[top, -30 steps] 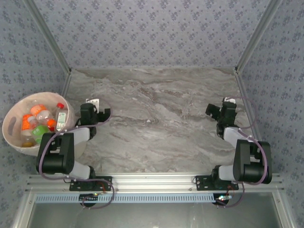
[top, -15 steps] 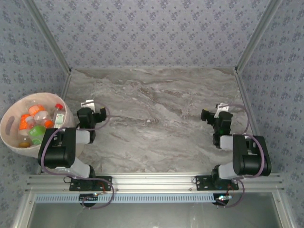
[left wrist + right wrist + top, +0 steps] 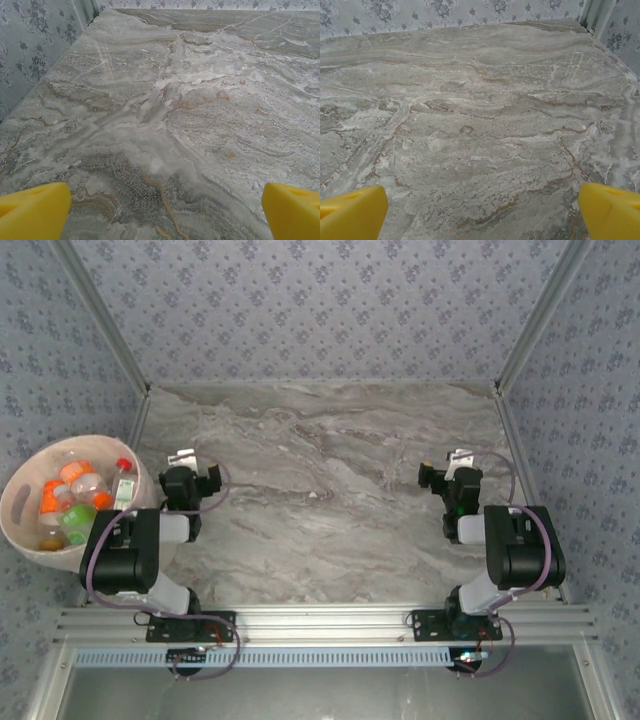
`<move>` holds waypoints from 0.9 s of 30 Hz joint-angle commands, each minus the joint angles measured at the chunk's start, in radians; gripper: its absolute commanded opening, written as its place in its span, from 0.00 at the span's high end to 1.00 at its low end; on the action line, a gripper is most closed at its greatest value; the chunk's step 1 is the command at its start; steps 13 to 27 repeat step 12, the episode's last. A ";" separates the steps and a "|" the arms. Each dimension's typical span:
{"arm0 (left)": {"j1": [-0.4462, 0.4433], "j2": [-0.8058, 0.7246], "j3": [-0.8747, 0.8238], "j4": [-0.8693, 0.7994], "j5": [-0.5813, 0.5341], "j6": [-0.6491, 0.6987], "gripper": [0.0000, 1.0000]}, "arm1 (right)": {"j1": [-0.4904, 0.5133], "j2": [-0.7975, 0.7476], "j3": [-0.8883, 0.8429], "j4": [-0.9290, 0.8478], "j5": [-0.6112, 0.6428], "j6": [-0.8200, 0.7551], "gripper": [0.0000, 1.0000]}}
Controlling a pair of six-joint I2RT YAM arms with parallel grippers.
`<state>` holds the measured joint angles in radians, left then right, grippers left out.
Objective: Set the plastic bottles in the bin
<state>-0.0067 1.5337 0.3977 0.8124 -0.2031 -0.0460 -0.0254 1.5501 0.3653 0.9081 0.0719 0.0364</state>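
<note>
My left claw point(image 3: 160, 210) and right claw point(image 3: 480, 210) both gape wide, empty. The plastic bottles point(image 3: 78, 498) in the bin point(image 3: 22, 520) look light, crushable, slippery; mid-body grips suit them.

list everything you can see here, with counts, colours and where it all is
bin: one, pale pink, far left, beside the left arm
plastic bottles: several, exact count unclear, clear with orange, red and green caps or labels, inside the bin
table: one, grey-brown marble, centre
walls: three, blue-grey patterned, left, back and right of the table
rail: one, silver, along the near edge
left arm: one, black and grey, near left
right arm: one, black and grey, near right
left claw: one, yellow fingertips, open over the table
right claw: one, yellow fingertips, open over the table
</note>
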 commanded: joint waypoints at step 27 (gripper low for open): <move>-0.003 -0.001 -0.005 0.039 -0.011 -0.011 0.02 | -0.001 -0.008 0.004 -0.020 -0.017 -0.018 0.00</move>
